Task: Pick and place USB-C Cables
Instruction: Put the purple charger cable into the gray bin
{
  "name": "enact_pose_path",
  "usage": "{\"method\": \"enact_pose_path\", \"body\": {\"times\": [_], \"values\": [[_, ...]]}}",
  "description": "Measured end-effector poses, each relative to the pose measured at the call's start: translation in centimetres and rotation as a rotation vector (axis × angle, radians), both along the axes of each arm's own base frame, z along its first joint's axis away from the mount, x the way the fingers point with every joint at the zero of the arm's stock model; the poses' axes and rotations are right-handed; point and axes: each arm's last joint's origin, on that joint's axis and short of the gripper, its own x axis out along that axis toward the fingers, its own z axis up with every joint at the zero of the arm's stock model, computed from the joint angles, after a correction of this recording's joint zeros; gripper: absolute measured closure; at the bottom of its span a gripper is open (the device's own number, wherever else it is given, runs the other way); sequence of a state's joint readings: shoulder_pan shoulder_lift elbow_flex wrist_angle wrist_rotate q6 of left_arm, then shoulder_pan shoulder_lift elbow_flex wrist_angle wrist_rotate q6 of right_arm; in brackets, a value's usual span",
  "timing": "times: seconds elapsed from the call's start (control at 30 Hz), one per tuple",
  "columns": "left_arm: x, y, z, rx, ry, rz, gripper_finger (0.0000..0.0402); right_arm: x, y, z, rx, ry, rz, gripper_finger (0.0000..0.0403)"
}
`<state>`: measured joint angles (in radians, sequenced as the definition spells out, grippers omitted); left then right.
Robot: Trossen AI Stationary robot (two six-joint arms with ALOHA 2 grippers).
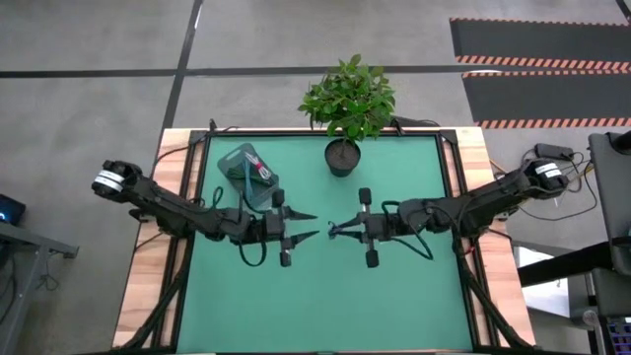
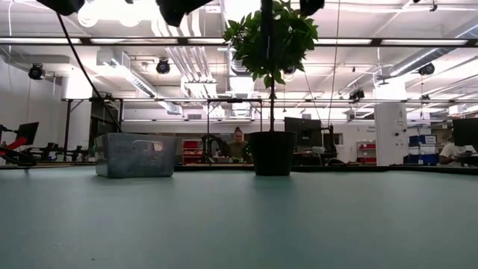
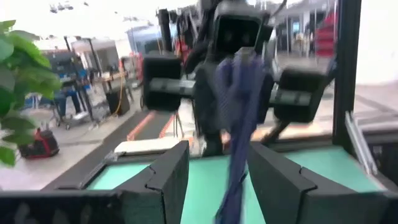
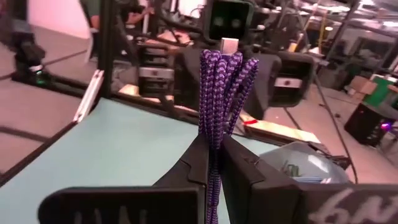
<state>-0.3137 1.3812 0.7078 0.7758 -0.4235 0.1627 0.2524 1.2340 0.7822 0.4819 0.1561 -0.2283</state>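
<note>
Right wrist view alone shows right fingers [image 4: 214, 163] clamping the purple cable [image 4: 222, 93]; left fingers [image 1: 308, 225] spread, empty.

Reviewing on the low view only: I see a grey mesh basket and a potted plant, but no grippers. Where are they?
Observer: Both hang over the middle of the green mat, tips facing each other: left gripper, right gripper.
Operator: Is either holding anything?
Observer: The right gripper is shut on a purple braided cable bundle, which stands up between its fingers.
Operator: And the left?
Observer: Open and empty, aimed at that cable.
</note>
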Motion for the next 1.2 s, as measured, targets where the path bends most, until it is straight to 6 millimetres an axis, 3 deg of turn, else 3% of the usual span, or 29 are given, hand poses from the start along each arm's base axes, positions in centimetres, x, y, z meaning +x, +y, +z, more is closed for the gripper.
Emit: {"method": "enact_pose_path", "body": {"times": [0.37,0.6,0.73,0.93,1.2], "values": [[2.7,-0.1,-1.8,-0.055,-0.063,0.005,0.0254,1.1,-1.1,0.1,-0.006,-0.058,0.01,0.039],[3.5,-0.1,-2.7,-0.06,-0.038,0.011,0.0257,1.2,-1.6,0.2,-0.019,-0.064,-0.004,0.039],[3.5,0.0,-2.6,-0.061,-0.039,0.024,0.0288,1.2,-1.6,0.2,-0.037,-0.065,-0.003,0.0389],[3.4,0.0,-2.5,-0.063,-0.043,0.03,0.0377,1.2,-1.6,0.3,-0.034,-0.076,-0.003,0.0357],[3.4,0.0,-2.5,-0.064,-0.045,0.03,0.0383,1.1,-1.6,0.4,0.011,-0.077,-0.006,0.0308]]}}
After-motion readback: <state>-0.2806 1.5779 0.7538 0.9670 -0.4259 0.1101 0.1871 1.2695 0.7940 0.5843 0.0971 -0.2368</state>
